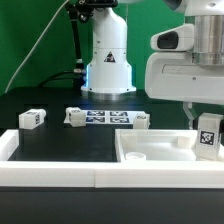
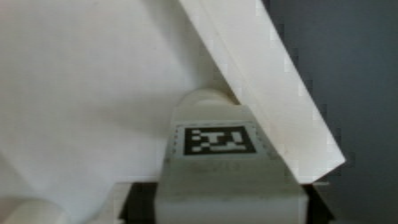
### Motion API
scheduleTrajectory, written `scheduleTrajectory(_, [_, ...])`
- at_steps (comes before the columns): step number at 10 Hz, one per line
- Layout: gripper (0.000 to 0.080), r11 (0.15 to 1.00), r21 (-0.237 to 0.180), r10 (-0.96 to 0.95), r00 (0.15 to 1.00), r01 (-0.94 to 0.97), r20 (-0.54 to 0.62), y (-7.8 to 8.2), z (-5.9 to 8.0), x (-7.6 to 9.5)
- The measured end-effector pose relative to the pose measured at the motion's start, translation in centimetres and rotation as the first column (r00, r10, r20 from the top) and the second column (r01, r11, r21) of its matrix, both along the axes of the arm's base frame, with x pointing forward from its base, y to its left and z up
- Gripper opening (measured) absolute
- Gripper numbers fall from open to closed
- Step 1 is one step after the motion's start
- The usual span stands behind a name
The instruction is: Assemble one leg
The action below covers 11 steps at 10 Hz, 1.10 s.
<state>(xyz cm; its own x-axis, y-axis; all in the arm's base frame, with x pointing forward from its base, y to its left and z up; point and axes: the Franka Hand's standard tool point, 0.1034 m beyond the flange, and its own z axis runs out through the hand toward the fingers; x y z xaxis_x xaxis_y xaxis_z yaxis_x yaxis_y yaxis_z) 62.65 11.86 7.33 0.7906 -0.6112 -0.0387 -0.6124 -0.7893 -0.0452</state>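
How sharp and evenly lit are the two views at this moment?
Exterior view: evenly lit and fairly sharp, with the white panel bright against the black table. Wrist view: soft overall; the tag on the leg is legible, but the panel's rim is blurred at close range.

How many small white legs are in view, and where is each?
4: the leg in the gripper over the panel; three on the table, one at the exterior view's left, two flanking the marker board.
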Motion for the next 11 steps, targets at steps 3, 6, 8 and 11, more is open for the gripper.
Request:
scheduleTrajectory(3, [0.0291, 0.923, -0.006, -0.384, 0.923, 0.384, -0.011, 0.04, -0.17, -0.13])
scheduleTrajectory(6, [0.0291, 0.722, -0.019, -0.692, 0.722, 0.692, -0.02, 0.13, -0.18, -0.22])
scheduleTrajectory(8, [0.0291, 0.597, -0.018, -0.802, 0.597, 0.802, -0.031, 0.24, -0.19, -0.22])
scheduleTrajectory(11, [0.0291, 0.444, -0.016, -0.895, 0.443, 0.896, -0.057, 0.14, -0.17, -0.17])
